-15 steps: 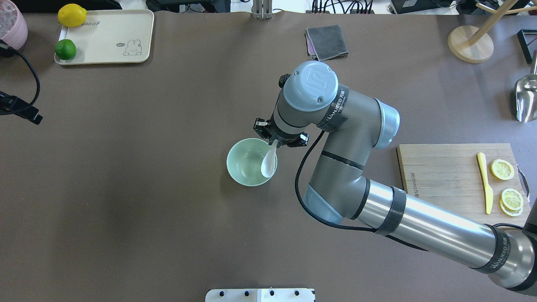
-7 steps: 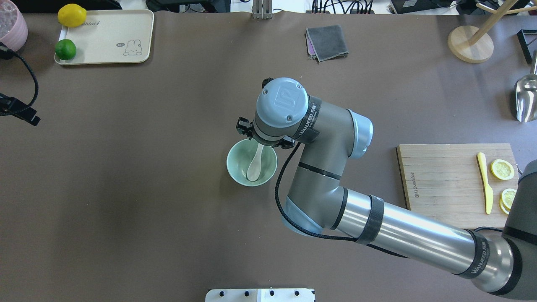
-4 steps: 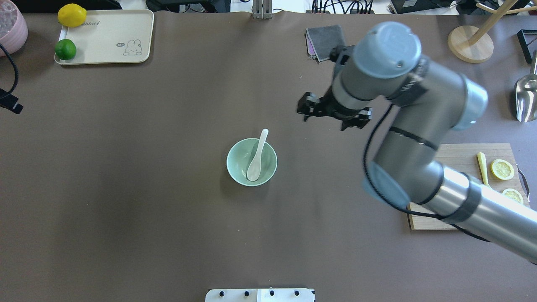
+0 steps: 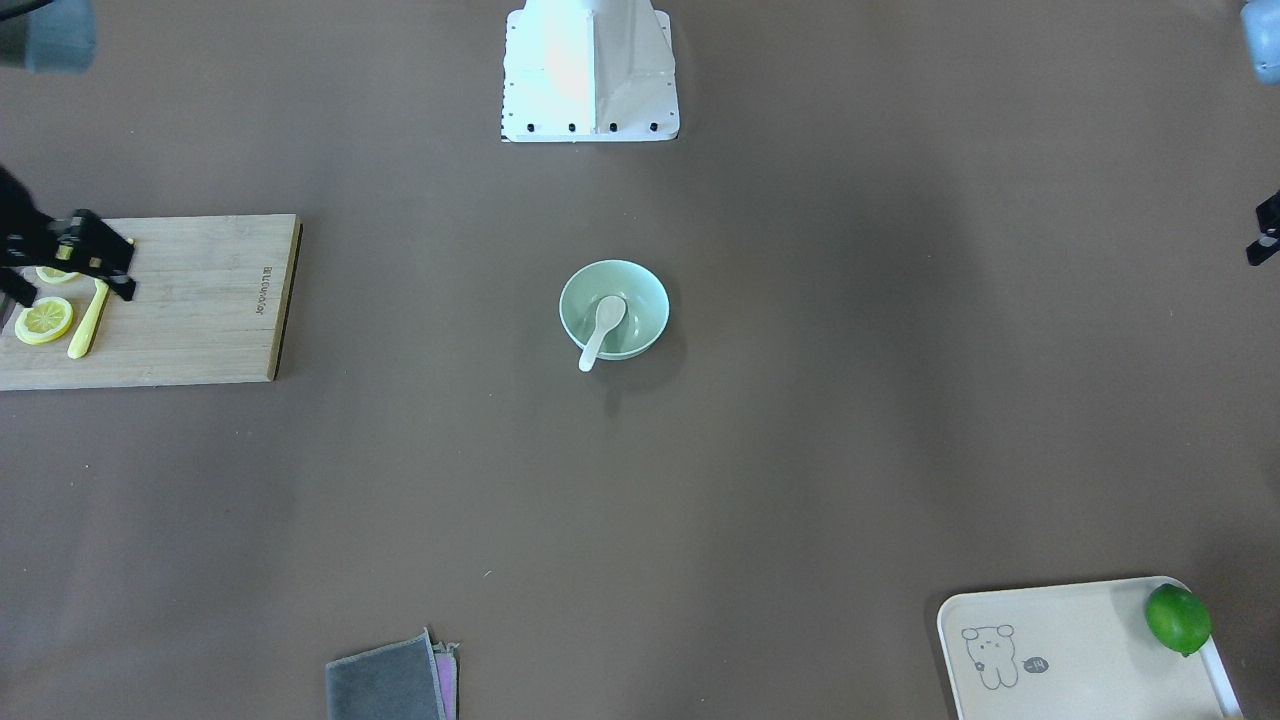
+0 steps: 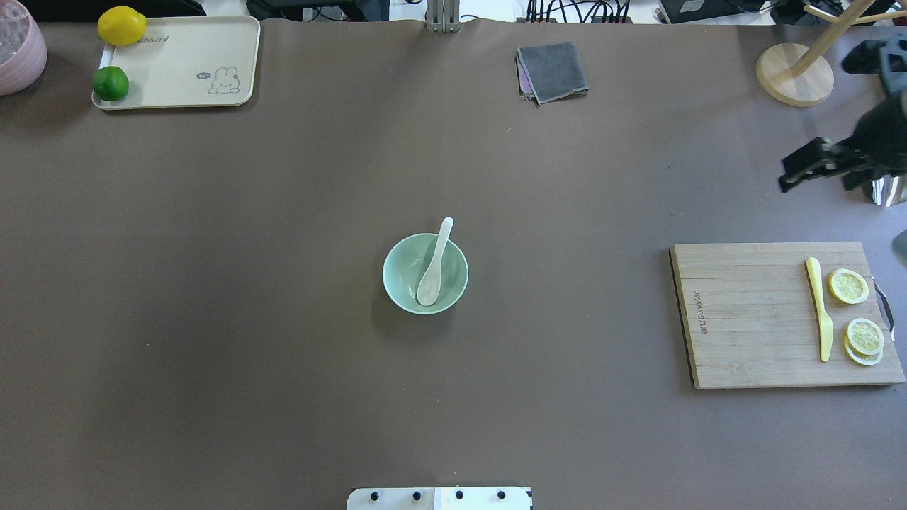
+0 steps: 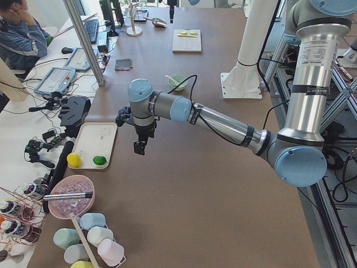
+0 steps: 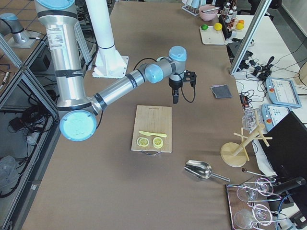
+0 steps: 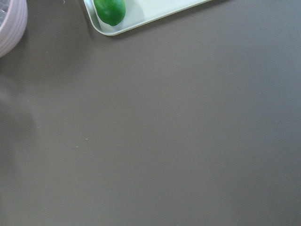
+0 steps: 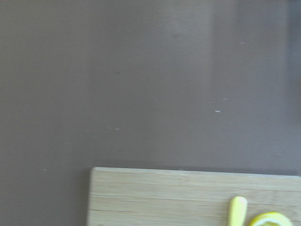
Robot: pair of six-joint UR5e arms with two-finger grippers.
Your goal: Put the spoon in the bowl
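The white spoon lies in the pale mint-green bowl at the table's middle, scoop down inside, handle resting on the far rim and sticking out. The front-facing view shows the same spoon and bowl. My right gripper is open and empty, far right of the bowl, beyond the cutting board; it also shows at the left edge of the front-facing view. My left gripper hangs over the table's left end near the tray; it is open.
A wooden cutting board with a yellow knife and lemon slices lies at the right. A grey cloth lies at the back. A tray with a lemon and a lime sits back left. A wooden stand is back right.
My right gripper let go of the spoon, leaving it in the bowl, then rose and swung away to the table's far right. The left arm drew out of the overhead view.
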